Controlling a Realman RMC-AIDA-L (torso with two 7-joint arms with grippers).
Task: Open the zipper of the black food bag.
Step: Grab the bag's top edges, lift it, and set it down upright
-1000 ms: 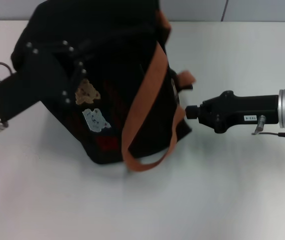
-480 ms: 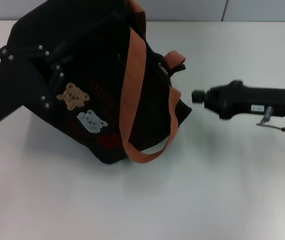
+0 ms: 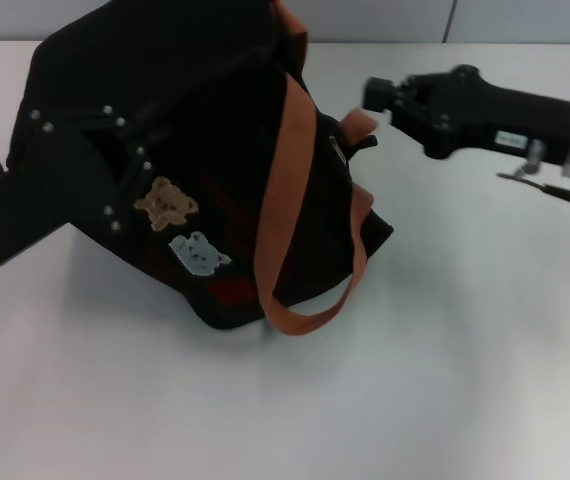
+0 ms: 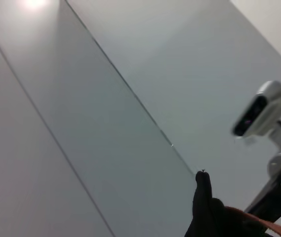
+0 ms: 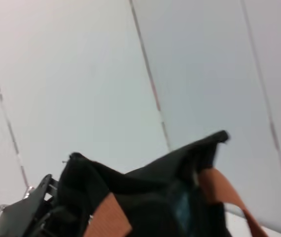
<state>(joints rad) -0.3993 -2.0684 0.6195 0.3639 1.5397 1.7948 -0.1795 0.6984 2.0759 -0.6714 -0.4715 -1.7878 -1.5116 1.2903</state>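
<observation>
My right gripper (image 3: 375,95) is positioned at the upper right side of the black food bag (image 3: 195,150), just beside the short orange-brown tab (image 3: 357,124) at the end of the bag's top edge. The head view does not show the right fingers clearly, so I cannot tell whether they are spread or closed, nor whether they touch the tab. My left gripper (image 3: 105,170) is pressed against the left side of the bag; its black body merges with the black fabric, and I cannot tell its finger state either. The bag rests tilted on the white table (image 3: 445,380), left of centre, with the tan bear patch (image 3: 166,203) and the white bear patch (image 3: 199,252) facing the head camera. One orange-brown strap handle (image 3: 295,240) runs down the front face and loops at the bag's lower right corner. The zipper is too small and dark to locate in any view. The right wrist view shows the bag's dark top (image 5: 145,192) and strap sections (image 5: 111,219) against a pale panelled wall (image 5: 106,74).
</observation>
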